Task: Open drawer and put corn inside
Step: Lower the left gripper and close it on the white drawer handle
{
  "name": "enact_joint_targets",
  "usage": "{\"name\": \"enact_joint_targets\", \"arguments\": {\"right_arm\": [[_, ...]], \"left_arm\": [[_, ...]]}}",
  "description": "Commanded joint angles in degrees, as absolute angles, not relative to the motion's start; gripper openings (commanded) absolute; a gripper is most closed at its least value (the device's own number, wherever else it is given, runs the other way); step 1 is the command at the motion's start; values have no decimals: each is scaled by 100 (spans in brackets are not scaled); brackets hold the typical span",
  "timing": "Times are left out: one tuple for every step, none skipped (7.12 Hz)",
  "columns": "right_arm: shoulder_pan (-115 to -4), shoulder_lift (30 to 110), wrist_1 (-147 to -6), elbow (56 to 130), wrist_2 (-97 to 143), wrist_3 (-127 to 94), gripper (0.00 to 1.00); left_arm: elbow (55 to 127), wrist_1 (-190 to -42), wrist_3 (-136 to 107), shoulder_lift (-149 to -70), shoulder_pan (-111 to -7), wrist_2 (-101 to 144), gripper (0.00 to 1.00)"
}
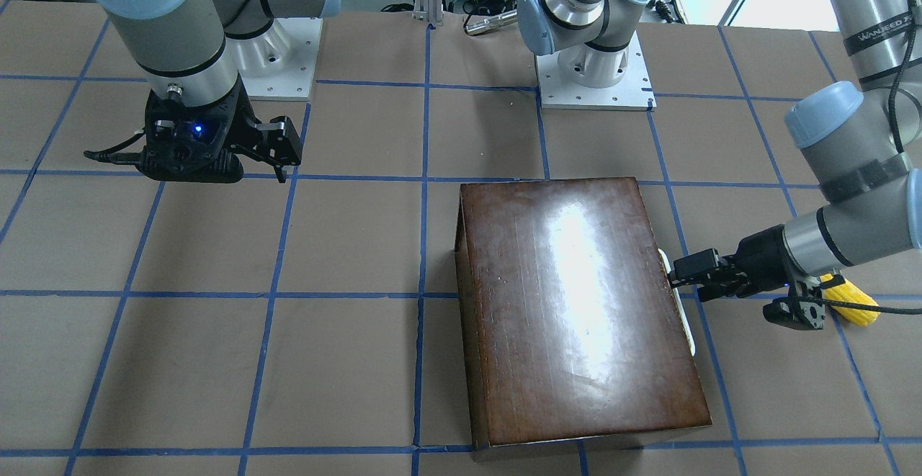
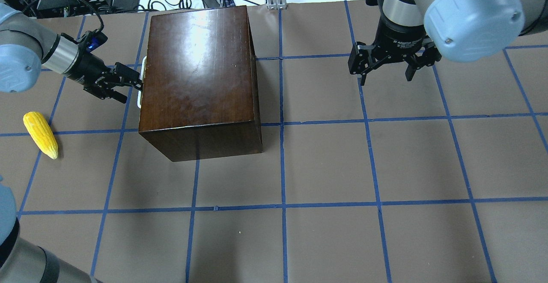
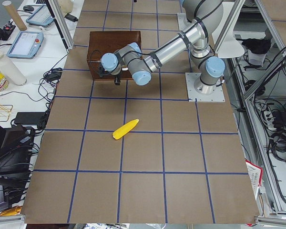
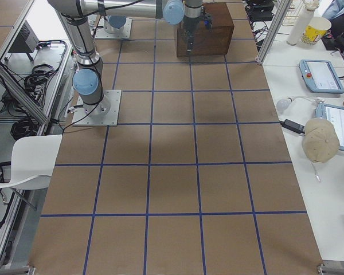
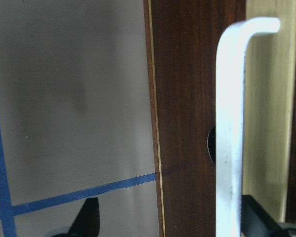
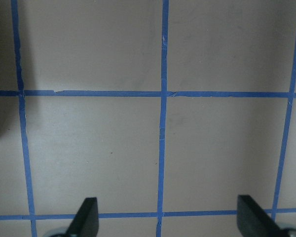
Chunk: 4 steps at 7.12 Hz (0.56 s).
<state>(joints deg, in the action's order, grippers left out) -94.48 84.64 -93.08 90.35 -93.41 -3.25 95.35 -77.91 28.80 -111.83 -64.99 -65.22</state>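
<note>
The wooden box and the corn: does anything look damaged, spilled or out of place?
Nothing stands out. The box stands upright and whole, the corn lies intact on the table beside it, and the left gripper is at the drawer handle.

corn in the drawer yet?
No, in the overhead view the corn lies on the table, out in the open beside the wooden box.

Overhead, I see the box (image 2: 199, 73) upper left, the corn (image 2: 40, 134) lower left of it. My left gripper (image 2: 132, 91) sits at the drawer handle (image 2: 139, 101) on the box's left side; my right gripper (image 2: 385, 77) hangs upper right.
</note>
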Motion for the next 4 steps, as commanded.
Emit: {"name": "enact_joint_targets", "arguments": {"right_arm": [[-9448,8464,-9308,9035,-9343,-325,100],[-9448,8473,-9308,9035,-9343,-325,100],[-9448,8464,-9308,9035,-9343,-325,100],[-9448,8464,-9316,9035,-9343,-325,100]], "left_arm": [[9562,-7778,2918,-11206,-6504,-6539,100],[9562,-7657,2970,-11206,-6504,-6574,100],[9562,-7560,2971,-11223,-6504,-6609,100],[9519,-7550,2988,-11241,-6495,-6705,100]]}}
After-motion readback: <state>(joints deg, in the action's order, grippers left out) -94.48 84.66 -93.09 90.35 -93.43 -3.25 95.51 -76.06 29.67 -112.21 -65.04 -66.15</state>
